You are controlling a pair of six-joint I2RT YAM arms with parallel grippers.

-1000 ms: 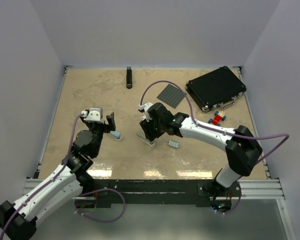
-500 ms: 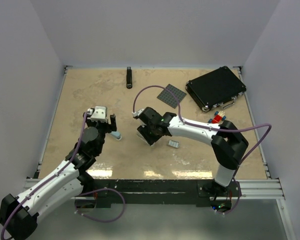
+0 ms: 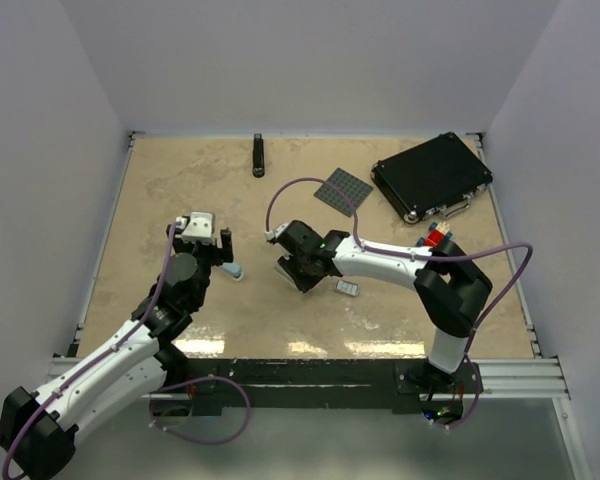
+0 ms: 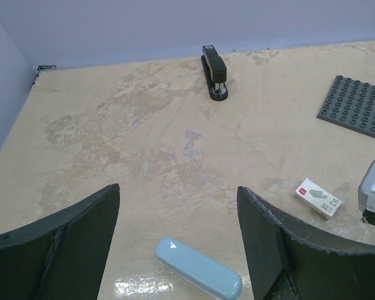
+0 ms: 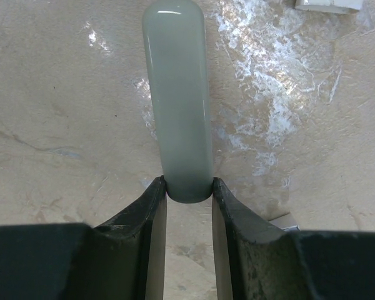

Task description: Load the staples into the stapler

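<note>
Grey-green bar (image 5: 178, 100) clamped at one end between the right fingers (image 5: 144, 225)

Wide bare table (image 3: 150, 200) at left and along the near edge. Far right crowded: case (image 3: 432, 176), baseplate (image 3: 342, 190), bricks (image 3: 437, 236). At far middle, black stapler (image 3: 259, 156). Between left gripper (image 3: 222, 250) and right gripper (image 3: 298, 272), blue part (image 3: 233, 270) and box (image 4: 319, 198) in the way. Tray (image 3: 347, 288) just right of the clamped bar (image 5: 177, 94).
</note>
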